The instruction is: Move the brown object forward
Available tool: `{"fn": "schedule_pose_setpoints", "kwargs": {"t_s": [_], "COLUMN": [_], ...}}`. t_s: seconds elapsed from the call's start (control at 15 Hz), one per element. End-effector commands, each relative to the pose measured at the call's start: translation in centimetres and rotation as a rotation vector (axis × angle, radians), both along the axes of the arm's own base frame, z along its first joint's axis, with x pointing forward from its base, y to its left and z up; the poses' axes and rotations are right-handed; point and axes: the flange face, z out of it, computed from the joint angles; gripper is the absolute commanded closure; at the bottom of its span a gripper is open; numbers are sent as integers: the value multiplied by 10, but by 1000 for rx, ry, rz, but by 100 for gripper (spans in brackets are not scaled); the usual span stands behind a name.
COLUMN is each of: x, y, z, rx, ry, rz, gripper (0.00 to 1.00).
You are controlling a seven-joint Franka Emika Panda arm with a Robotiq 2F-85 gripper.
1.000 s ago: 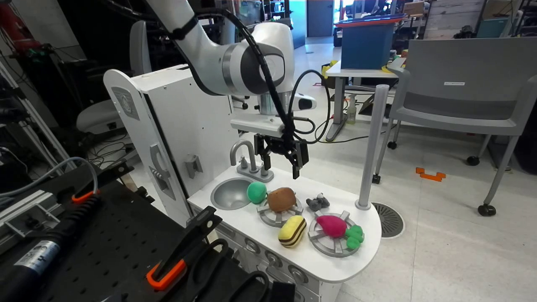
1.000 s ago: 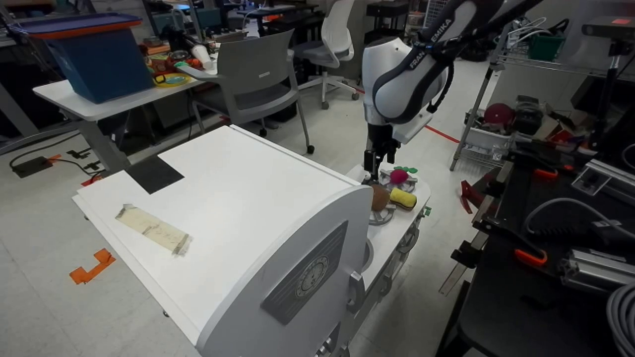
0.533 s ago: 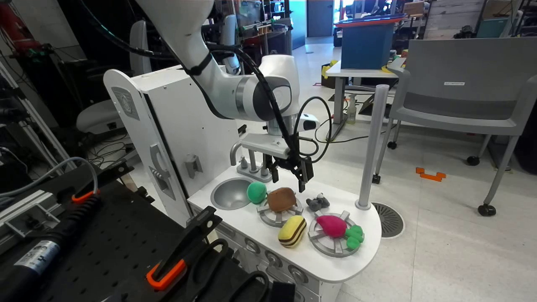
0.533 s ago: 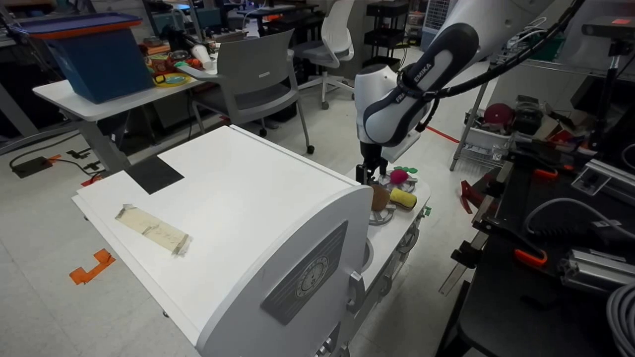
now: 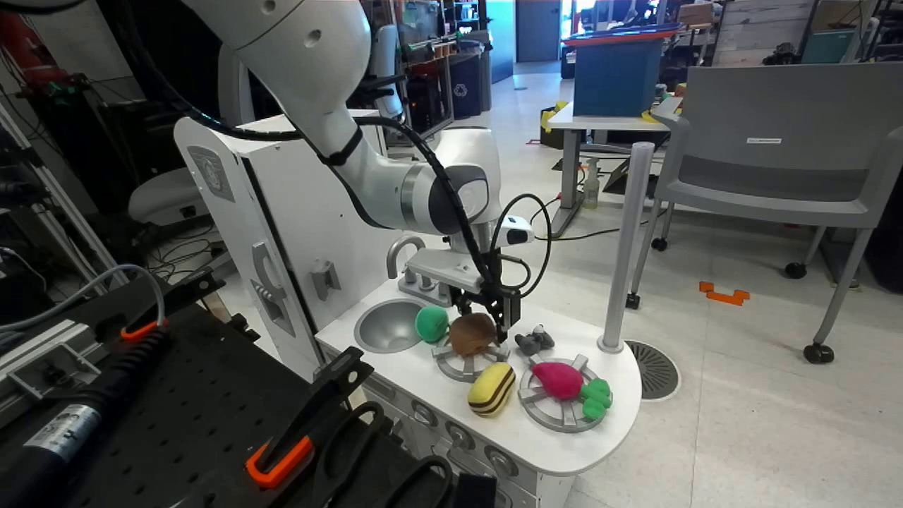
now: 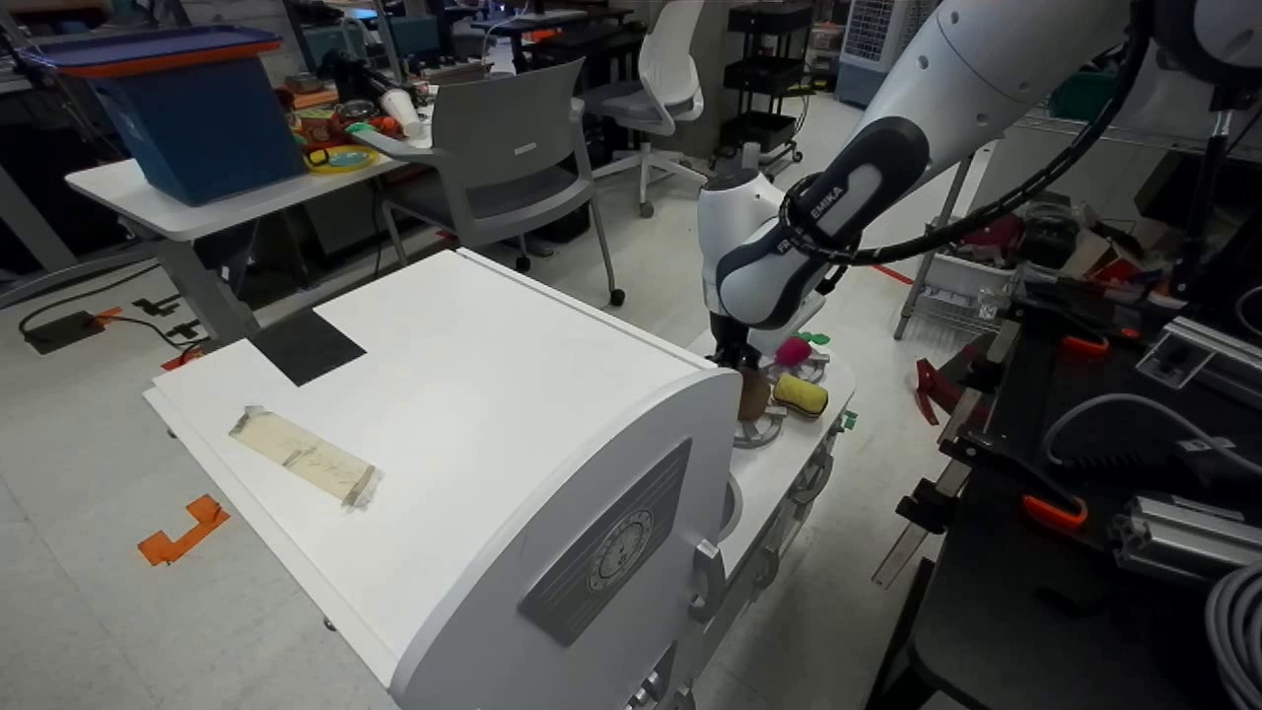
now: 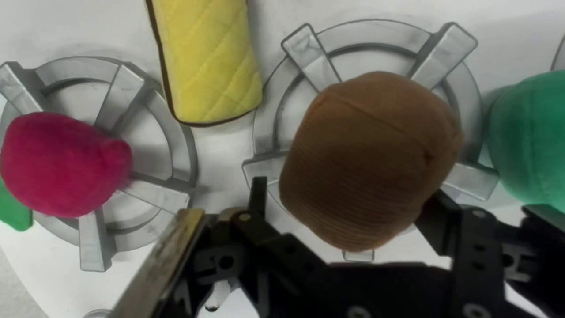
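Both exterior views share the white round-ended toy kitchen counter [image 5: 511,432], looking slantwise down; the wrist view faces it from close above.

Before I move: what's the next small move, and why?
I'd probably close the end effector gently: in the wrist view, its open fingers flank the brown, roundish fabric lump sitting on a round grey burner, and a gap shows between one finger and the lump.

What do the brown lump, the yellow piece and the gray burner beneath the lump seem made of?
Brown lump: soft-looking matte fabric, probably stuffed; the wrist view shows fine ribbing and a seam. Yellow piece: quilted cloth, likely plush, with diagonal stitch lines. Gray burner: smooth with a slight sheen, probably molded plastic, though painted metal is possible.
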Motion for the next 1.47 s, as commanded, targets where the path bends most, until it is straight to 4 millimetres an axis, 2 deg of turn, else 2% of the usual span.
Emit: {"fn": "schedule_pose_setpoints", "kwargs": {"t_s": [0.0, 0.2, 0.47, 0.53, 0.73, 0.93, 1.13, 1.4], "x": [13, 18, 9, 5, -18, -46, -67, -89], "y": [5, 7, 8, 7, -4, -25, -40, -33], "z": [1, 12, 30, 34, 45, 53, 47, 32], "rx": [-7, 6, 48, 56, 88, 115, 120, 140], "ry": [-18, -37, -33, -29, 3, 53, 103, 124], "rz": [-19, -24, 20, 34, 90, 121, 149, 203], "gripper": [54, 74, 97, 94, 94, 94, 94, 94]}}
